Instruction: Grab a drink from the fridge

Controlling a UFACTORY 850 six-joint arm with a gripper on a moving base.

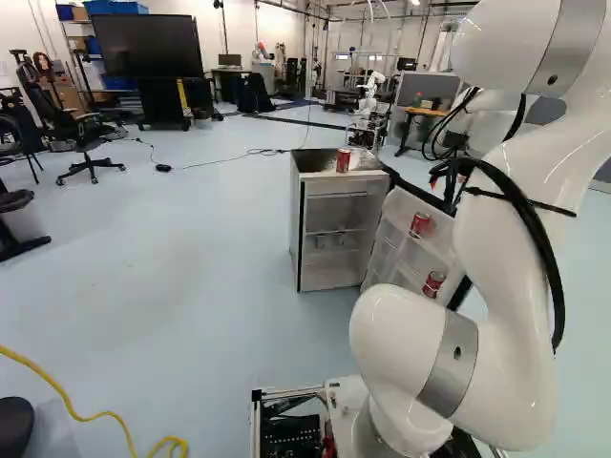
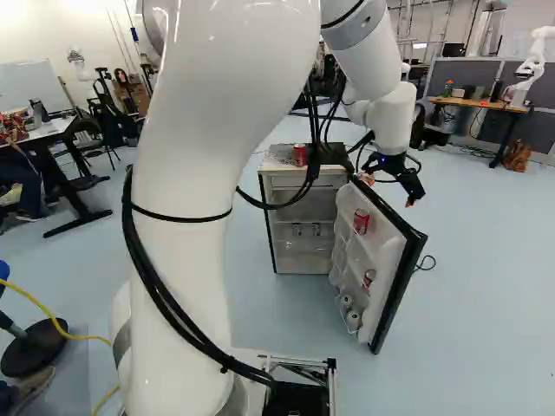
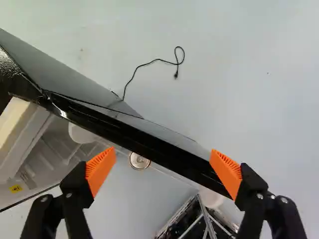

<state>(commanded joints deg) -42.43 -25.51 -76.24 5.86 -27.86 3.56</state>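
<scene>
Fridge (image 1: 298,224) stands ahead on the floor, its door (image 2: 395,273) wide open and slanting out to the near right. Opening stage looks done; the grab itself is not. Drinks, by place: one red can (image 2: 300,155) upright on the fridge top; on the inner side of the door, an upper red can (image 2: 361,221) and, nearer the floor, a lower red can (image 2: 369,277); two pale cans (image 2: 353,320) lower still. All rest on the fridge or its door, none lifted. Small items on the fridge's inner shelf, too faint to name. Arm (image 2: 390,117) reaches out over the door from the near side; gripper (image 3: 163,167) points down above the door's upper edge. Its fingers are spread wide, orange pads (image 3: 101,167) well apart, nothing held. In the wrist view the black door edge runs slantwise across the space between them, and a can lid (image 3: 139,161) shows below on the shelf side, closer to one pad than the other. Probably the upper red can; cannot be sure. Left to do, as I judge it: shift to the shelf side, centre over a can, lower, close, lift out. Main risk: a finger catching the door edge and swinging the door. Contact with it now: cannot tell.
</scene>
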